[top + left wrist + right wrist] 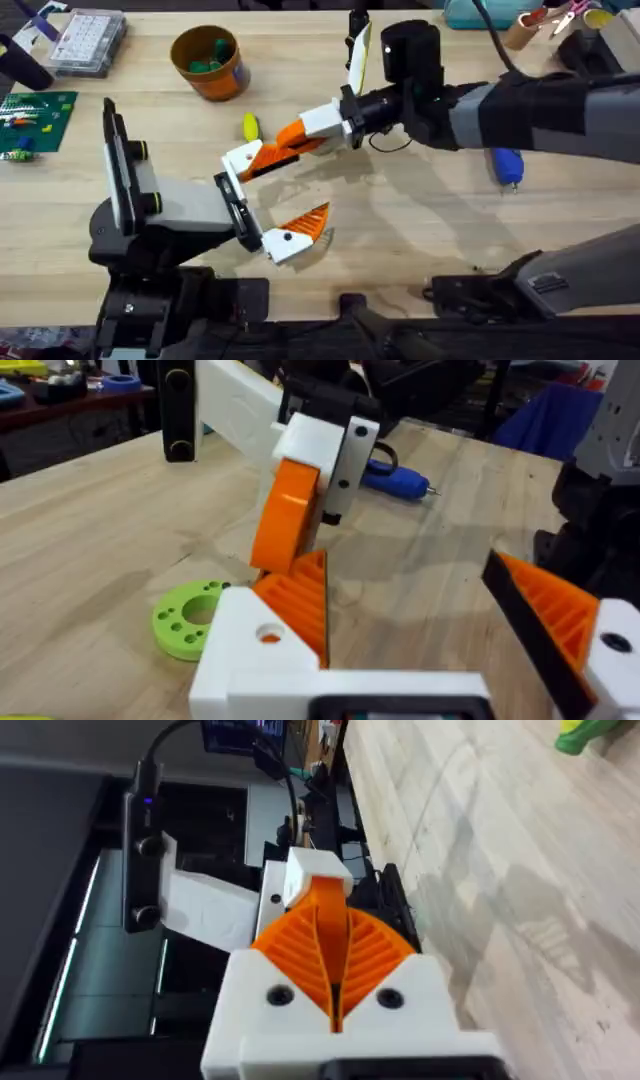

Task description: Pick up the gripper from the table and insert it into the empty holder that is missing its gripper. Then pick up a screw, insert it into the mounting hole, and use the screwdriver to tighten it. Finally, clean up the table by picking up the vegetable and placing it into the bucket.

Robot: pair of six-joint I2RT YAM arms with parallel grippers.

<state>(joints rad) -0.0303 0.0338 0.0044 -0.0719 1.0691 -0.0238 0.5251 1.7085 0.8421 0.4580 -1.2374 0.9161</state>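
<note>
Right gripper (300, 138), pads clenched on nothing, rests against one finger of the left gripper, while left gripper (268, 200) stands spread.

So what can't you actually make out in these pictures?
- Bucket, overhead: green contents too small to identify.
- Clear parts box, overhead: contents too small.
- Blue screwdriver, left wrist: handle partly behind the white block.
</note>
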